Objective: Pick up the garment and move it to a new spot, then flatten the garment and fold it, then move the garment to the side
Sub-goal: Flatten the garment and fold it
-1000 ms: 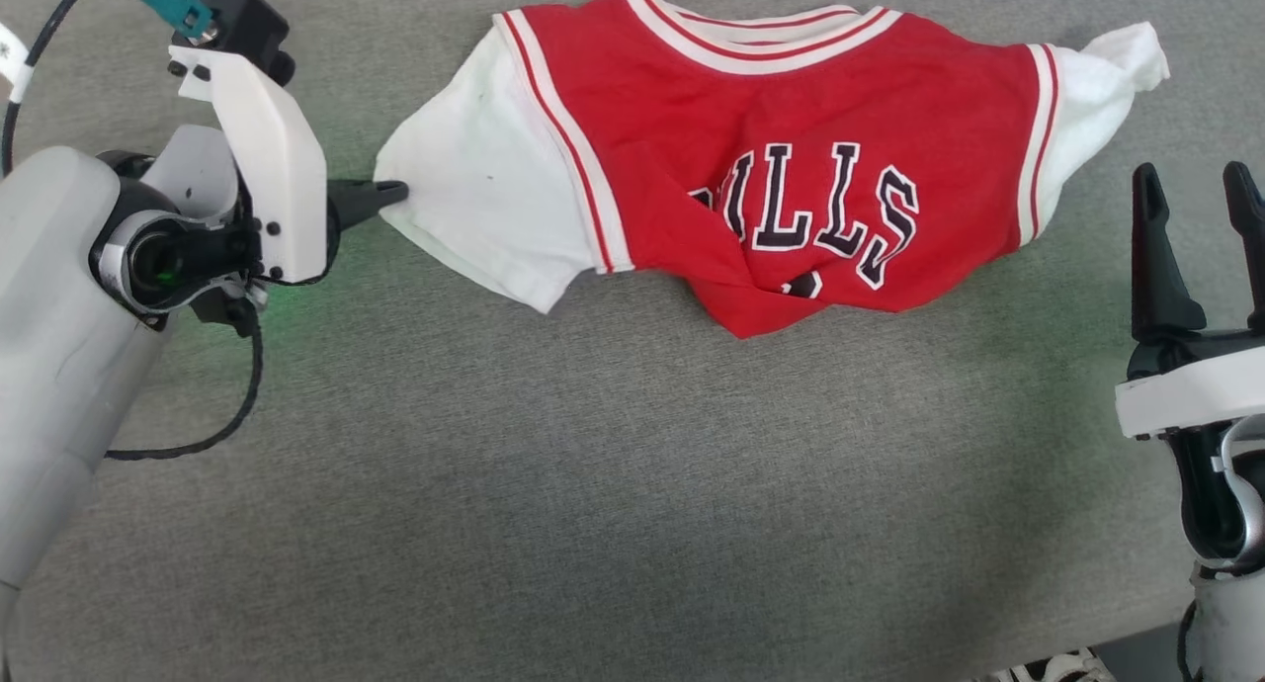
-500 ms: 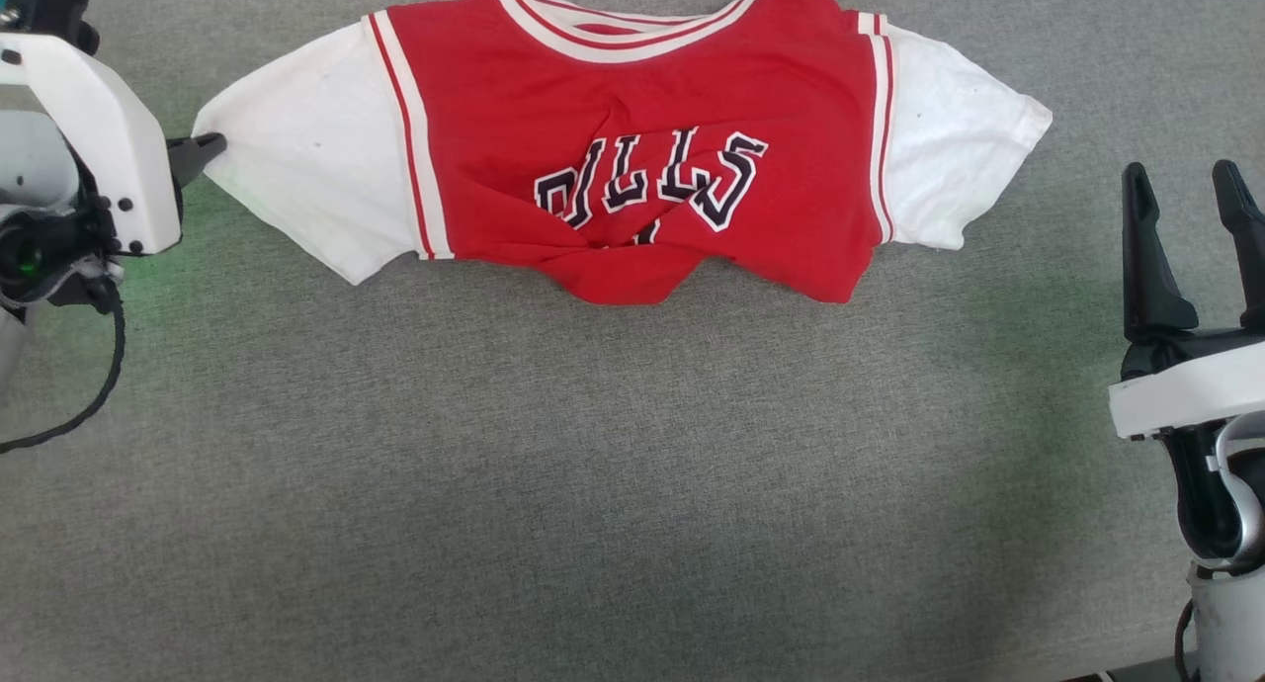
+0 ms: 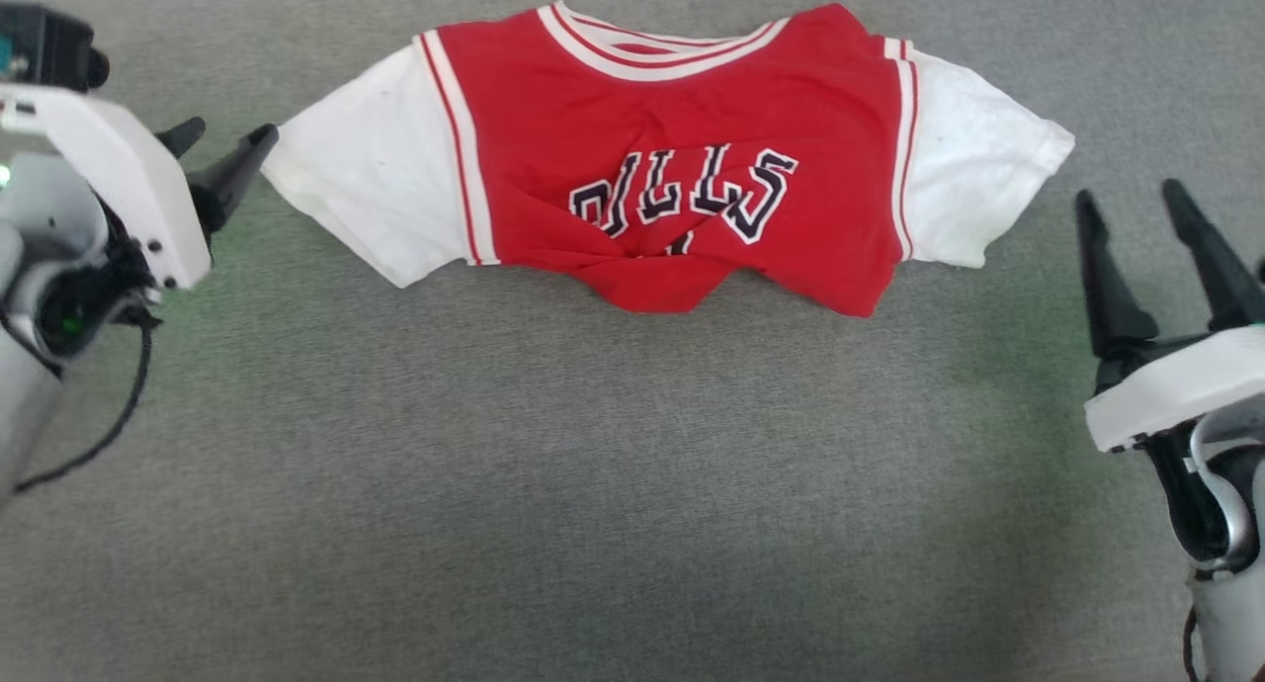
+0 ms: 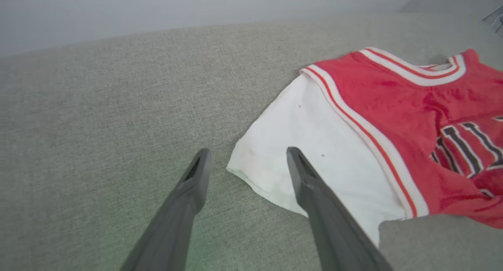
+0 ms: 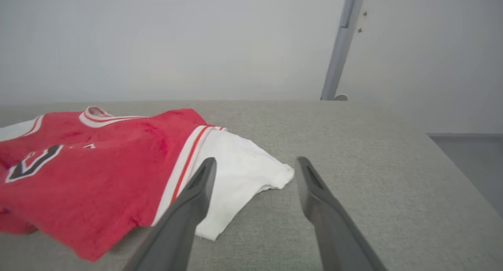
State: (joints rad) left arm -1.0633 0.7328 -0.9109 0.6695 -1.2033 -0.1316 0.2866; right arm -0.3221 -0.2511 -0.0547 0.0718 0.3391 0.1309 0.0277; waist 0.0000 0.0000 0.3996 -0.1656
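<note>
I'm seeing soft, even light falling from above on the grey cloth surface (image 3: pixel 593 484), with a broad faint shadow darkening its lower middle. A green glow is tinting the cloth beside the left gripper (image 3: pixel 229 128) and the right gripper (image 3: pixel 1130 192). The wrist views are bending at their edges, and the near fingers (image 4: pixel 326 216) are blurring slightly.

The head camera is set above the grey fabric surface (image 3: pixel 632 484), faced forward and down at middling range, so that the garment (image 3: pixel 682 119) is seen spread across the upper frame with the left gripper (image 3: pixel 229 130) and right gripper (image 3: pixel 1130 194) at the side edges. The left wrist camera is carried low and close, sighted along its own fingers (image 4: pixel 314 200) onto one white sleeve (image 4: pixel 298 145); the right wrist camera is held somewhat higher at the opposite end, turned toward the other sleeve (image 5: pixel 243 173) and a pale wall (image 5: pixel 157 39) beyond. The garment and surface are shared by all three views.
</note>
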